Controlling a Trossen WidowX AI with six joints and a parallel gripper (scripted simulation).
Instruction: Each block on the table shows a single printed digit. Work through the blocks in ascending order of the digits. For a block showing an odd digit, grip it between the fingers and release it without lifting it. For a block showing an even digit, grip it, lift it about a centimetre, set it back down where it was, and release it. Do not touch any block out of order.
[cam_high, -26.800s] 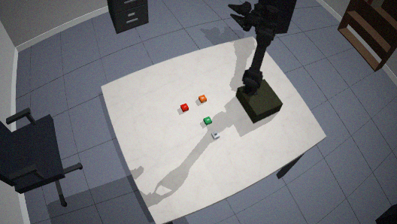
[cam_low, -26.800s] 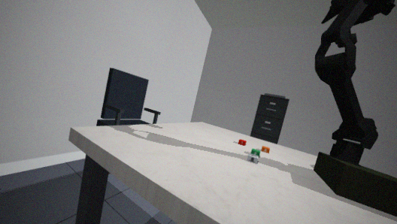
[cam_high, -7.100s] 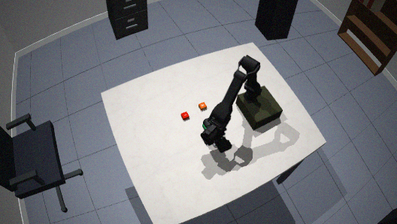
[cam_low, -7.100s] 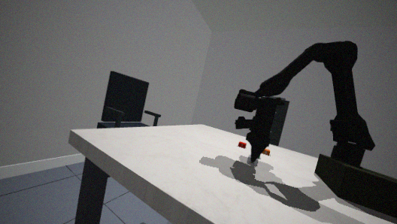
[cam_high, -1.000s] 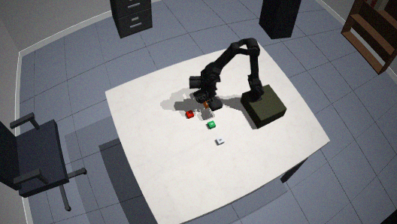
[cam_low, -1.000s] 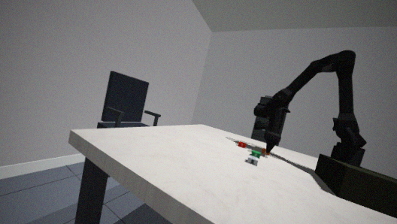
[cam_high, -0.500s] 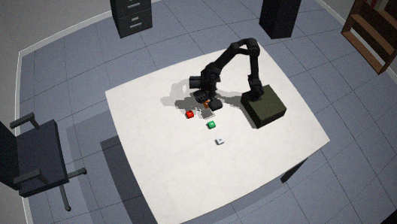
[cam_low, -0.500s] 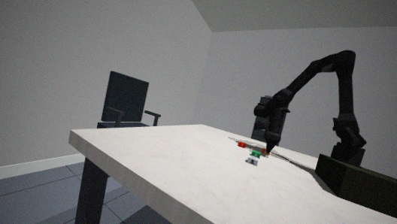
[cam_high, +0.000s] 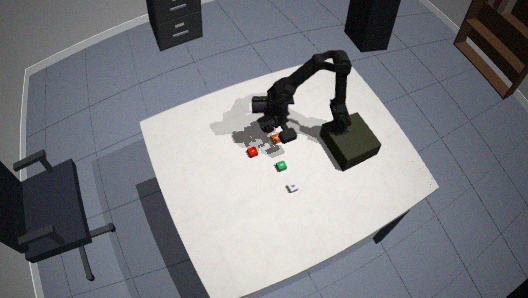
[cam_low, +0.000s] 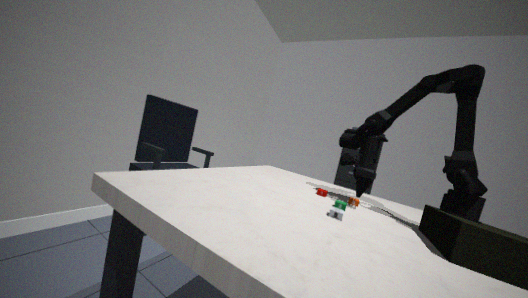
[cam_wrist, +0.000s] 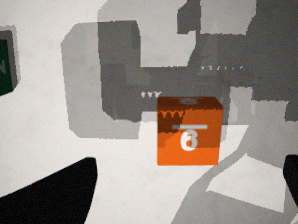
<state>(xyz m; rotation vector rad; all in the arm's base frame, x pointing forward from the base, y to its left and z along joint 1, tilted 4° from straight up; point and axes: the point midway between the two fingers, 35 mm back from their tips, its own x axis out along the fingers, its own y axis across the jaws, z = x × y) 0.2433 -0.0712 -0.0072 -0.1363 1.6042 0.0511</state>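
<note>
An orange block (cam_high: 275, 139) (cam_low: 354, 202) (cam_wrist: 167, 152) rests on the table; in the wrist view its face shows a 6-like digit with a bar above it, so it may be an inverted 9. My gripper (cam_high: 278, 131) (cam_low: 360, 194) (cam_wrist: 193, 167) is open above it, with a finger on each side in the wrist view and gaps between. A red block (cam_high: 252, 152) (cam_low: 322, 192), a green block (cam_high: 281, 165) (cam_low: 340, 205) (cam_wrist: 4, 65) and a white block (cam_high: 292, 188) (cam_low: 336, 215) also rest on the table. Their digits are not readable.
The arm stands on a dark olive box (cam_high: 352, 142) (cam_low: 480, 245) on the white table (cam_high: 215, 225) (cam_low: 200, 200). The red and green blocks lie close to the orange one. A dark chair (cam_high: 52, 205) (cam_low: 167, 127) stands beyond one table edge.
</note>
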